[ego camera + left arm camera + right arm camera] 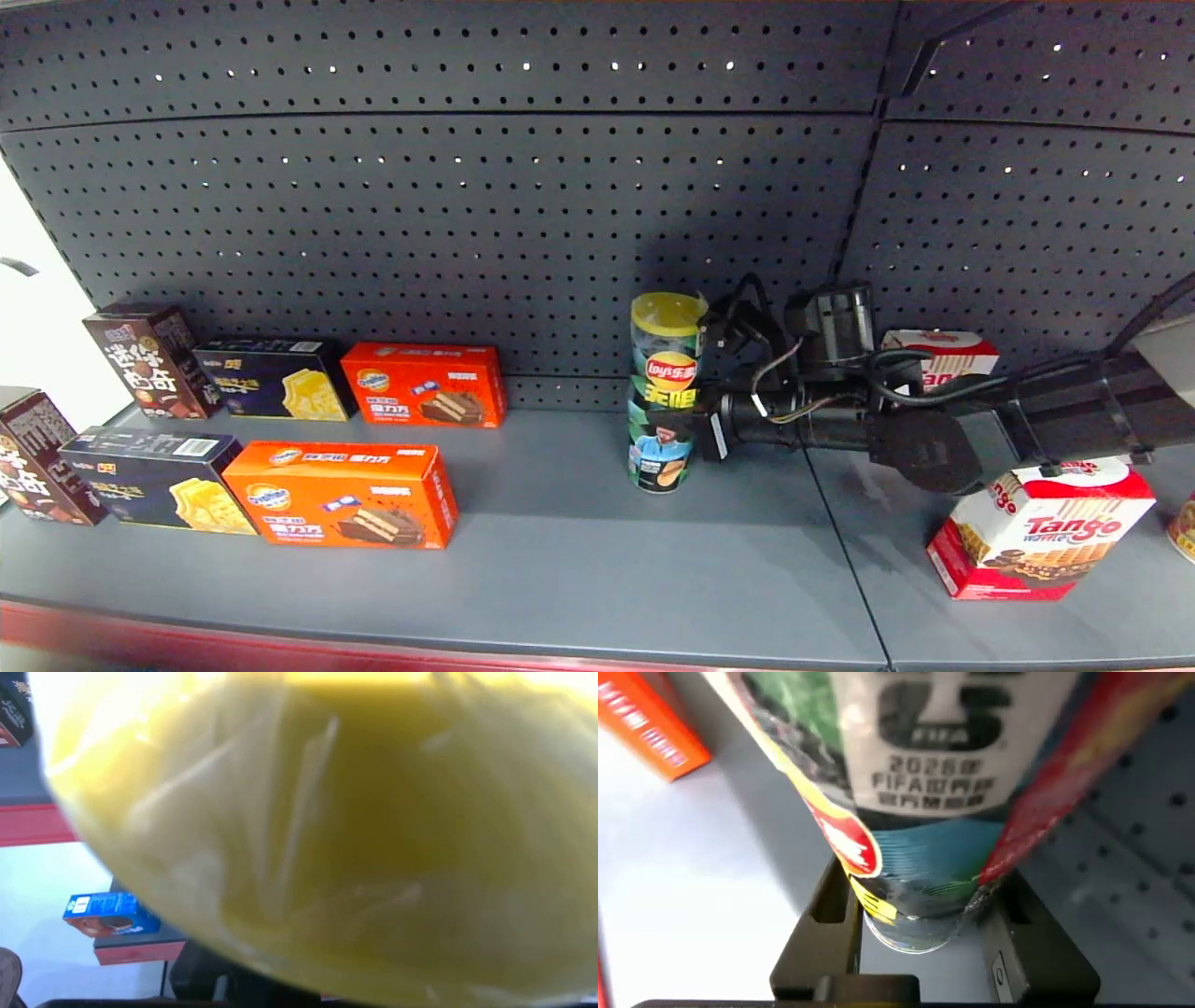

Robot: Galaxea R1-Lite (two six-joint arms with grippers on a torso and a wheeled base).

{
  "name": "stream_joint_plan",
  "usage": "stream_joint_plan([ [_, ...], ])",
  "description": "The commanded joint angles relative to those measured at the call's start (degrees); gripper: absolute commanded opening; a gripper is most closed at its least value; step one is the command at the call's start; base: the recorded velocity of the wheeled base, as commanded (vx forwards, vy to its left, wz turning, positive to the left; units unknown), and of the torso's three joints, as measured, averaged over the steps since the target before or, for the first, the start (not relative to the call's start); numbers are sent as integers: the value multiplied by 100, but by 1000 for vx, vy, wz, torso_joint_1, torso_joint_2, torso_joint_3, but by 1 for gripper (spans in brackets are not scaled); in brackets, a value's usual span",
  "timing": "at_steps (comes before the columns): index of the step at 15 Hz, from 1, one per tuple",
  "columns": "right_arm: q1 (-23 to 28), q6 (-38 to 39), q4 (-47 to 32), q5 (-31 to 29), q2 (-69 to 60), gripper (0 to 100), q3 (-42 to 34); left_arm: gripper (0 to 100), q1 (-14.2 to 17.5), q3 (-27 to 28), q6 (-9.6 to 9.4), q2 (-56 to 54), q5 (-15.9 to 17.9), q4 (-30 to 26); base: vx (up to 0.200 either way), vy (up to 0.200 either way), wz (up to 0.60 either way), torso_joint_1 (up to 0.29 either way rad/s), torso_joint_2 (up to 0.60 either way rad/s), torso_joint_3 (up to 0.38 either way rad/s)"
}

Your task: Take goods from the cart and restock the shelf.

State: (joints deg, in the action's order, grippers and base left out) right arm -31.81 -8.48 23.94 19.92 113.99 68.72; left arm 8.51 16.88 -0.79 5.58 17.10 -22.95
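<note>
Right fingers (827,924): clamped on the chip can (661,392), one black finger on each side, both pressed right against the tube in the right wrist view.
Grip spot: on the can's lower half, and in the head view the arm comes in roughly level from the right.
Chip can: upright with its yellow lid on top and its base down on the shelf (579,560), about mid-shelf and closer to the back than to the front edge.
Behind the can: the dark pegboard (467,205) is just behind it; whether the two touch, I can't tell.
Left of the can: two orange boxes (425,383), one at the back and one nearer the front, both lying flat and well apart from the can.
Further left: two dark blue boxes (275,378) sit beside the orange ones, one in each row, then two brown boxes (149,359) stand on end at the far left.
Right of the can: two red-and-white wafer boxes (1041,527). One is at the back, partly hidden by the arm, and the other is near the front, tilted, just below the arm.
Left wrist camera: crinkled yellow film (327,831) sits right up close. Past its edge there's a blue box (110,913) on a red-edged ledge.
</note>
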Motion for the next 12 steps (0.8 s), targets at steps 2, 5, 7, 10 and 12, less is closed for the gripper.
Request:
stream_joint_plan([
  [2, -115, -13, 32, 3, -659, 0, -491, 0, 2, -1, -9, 4, 4, 10, 0, 0, 0, 0, 0, 0],
  [5, -151, -13, 23, -6, -1389, 0, -1203, 0, 2, 17, -9, 4, 4, 37, 0, 0, 0, 0, 0, 0],
  [7, -133, -22, -21, -6, -1925, 0, -1695, 0, 2, 17, -9, 4, 4, 37, 0, 0, 0, 0, 0, 0],
  [10, -124, -30, 146, -340, -2276, 0, -1994, 0, 2, -1, -9, 4, -14, 37, 0, 0, 0, 0, 0, 0],
  [12, -151, 22, 278, -340, -2382, 0, -2029, 0, 2, -10, -17, 4, -32, 37, 0, 0, 0, 0, 0, 0],
])
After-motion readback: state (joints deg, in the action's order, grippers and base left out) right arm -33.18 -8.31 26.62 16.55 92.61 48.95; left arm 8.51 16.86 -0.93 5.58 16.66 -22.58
